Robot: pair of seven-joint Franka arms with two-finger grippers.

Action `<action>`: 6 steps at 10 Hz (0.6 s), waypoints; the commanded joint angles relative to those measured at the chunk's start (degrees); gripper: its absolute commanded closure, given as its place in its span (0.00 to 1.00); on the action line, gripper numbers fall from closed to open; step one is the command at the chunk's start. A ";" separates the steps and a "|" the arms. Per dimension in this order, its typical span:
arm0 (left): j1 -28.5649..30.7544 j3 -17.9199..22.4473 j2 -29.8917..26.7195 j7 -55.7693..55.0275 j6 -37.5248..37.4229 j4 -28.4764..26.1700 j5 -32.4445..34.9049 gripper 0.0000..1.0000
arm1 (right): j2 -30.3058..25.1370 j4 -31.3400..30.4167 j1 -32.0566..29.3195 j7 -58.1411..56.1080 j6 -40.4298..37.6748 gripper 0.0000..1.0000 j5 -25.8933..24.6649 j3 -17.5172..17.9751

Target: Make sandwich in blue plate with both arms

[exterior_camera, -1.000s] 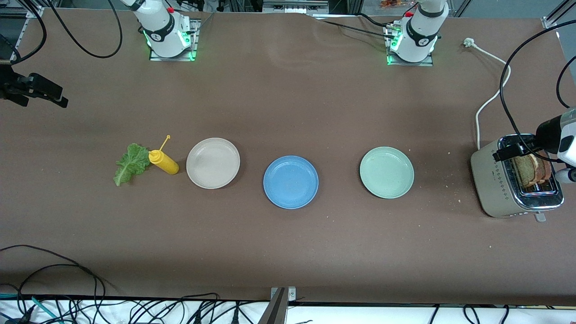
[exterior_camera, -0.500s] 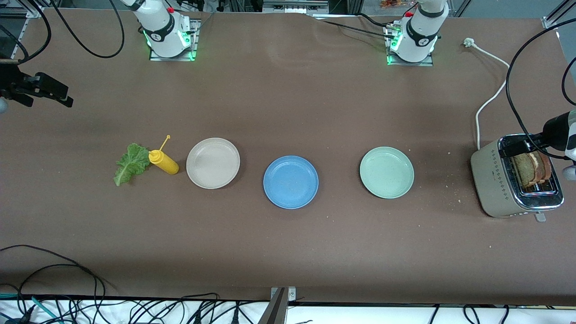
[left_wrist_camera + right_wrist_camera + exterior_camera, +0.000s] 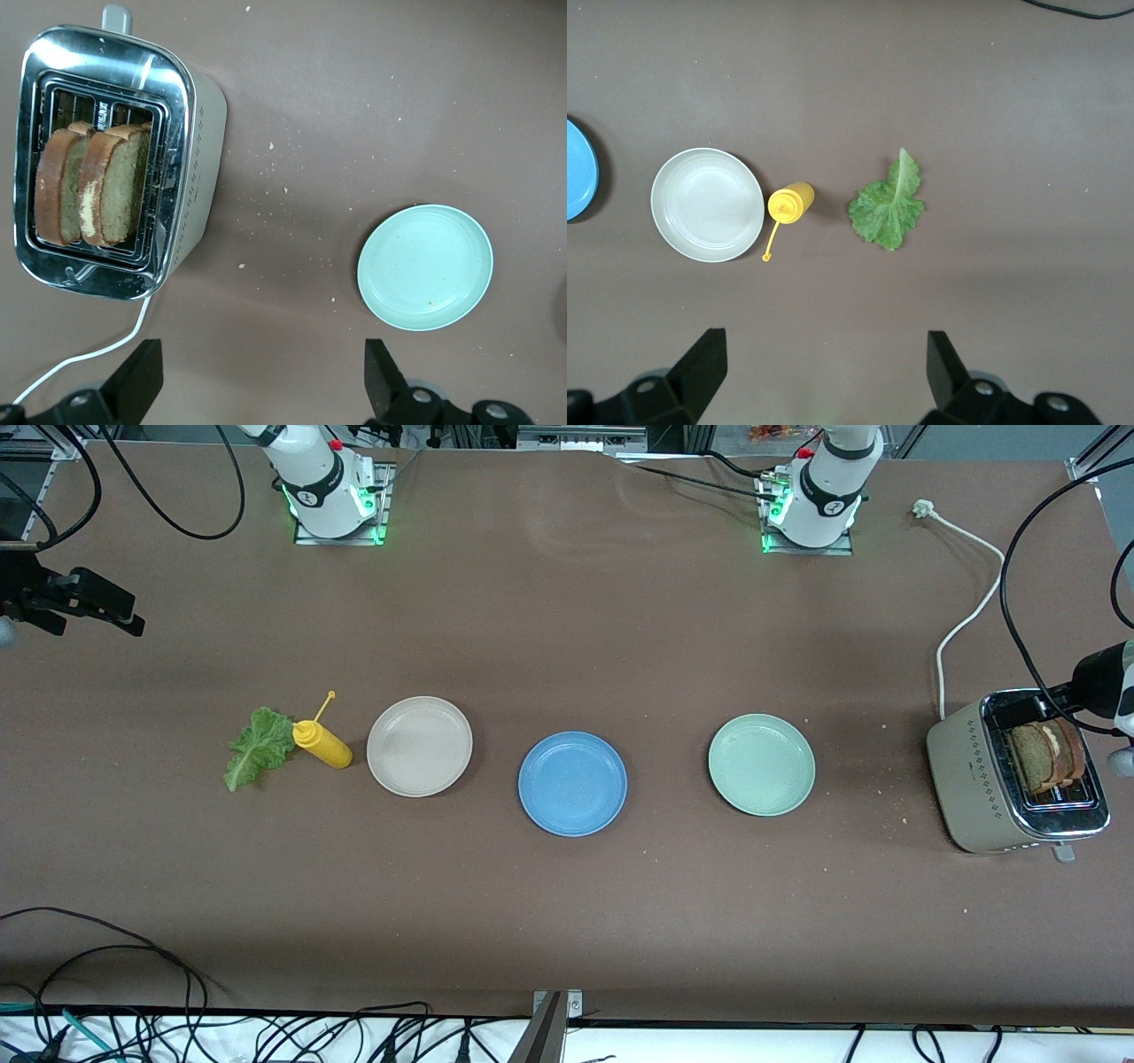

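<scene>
From the front, the blue plate [image 3: 572, 783] lies bare in the middle of the brown surface [image 3: 567, 921], between a beige plate [image 3: 419, 746] toward the right arm's end and a pale green plate [image 3: 761, 764] toward the left arm's end. No sandwich exists yet. Its two brown toast slices [image 3: 1048, 757] stand on edge in the toaster [image 3: 1014, 773] at the left arm's end, and the lettuce leaf [image 3: 260, 747] lies flat at the right arm's end, touching or just beside a yellow squeeze bottle [image 3: 322, 744] standing upright. The left tool [image 3: 1032, 710] hangs over the toaster's slots, so the left arm is plainly the nearer one to the bread. The right tool [image 3: 97, 609] hangs above the surface near its edge, well apart from the leaf.

In the left wrist view, the left tool's fingers [image 3: 135, 382] stand wide apart with nothing between them. The toast sits off to one side of the gap, not under it, its long axis running along the slots. I judge the tool must shift over the slices and line up across a slice's thickness.

In the right wrist view, the right tool's fingers [image 3: 700, 365] are likewise spread wide and empty, with the leaf and bottle below and apart.

Cables [image 3: 115, 965] run along the surface's near edge, and crumbs dot it near the toaster.
</scene>
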 commanded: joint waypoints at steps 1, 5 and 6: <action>0.39 -0.12 -2.15 1.50 -0.68 -1.22 -1.17 0.00 | -1.29 -1.01 -0.52 0.56 0.03 0.00 -0.80 0.63; -0.13 0.40 -2.33 1.58 -0.77 -1.39 -1.17 0.00 | -1.20 -0.83 -0.52 0.56 0.03 0.00 -0.80 0.63; -0.22 0.49 -2.33 1.58 -0.77 -1.48 -1.26 0.00 | -1.20 -0.74 -0.52 0.56 0.12 0.00 -0.80 0.72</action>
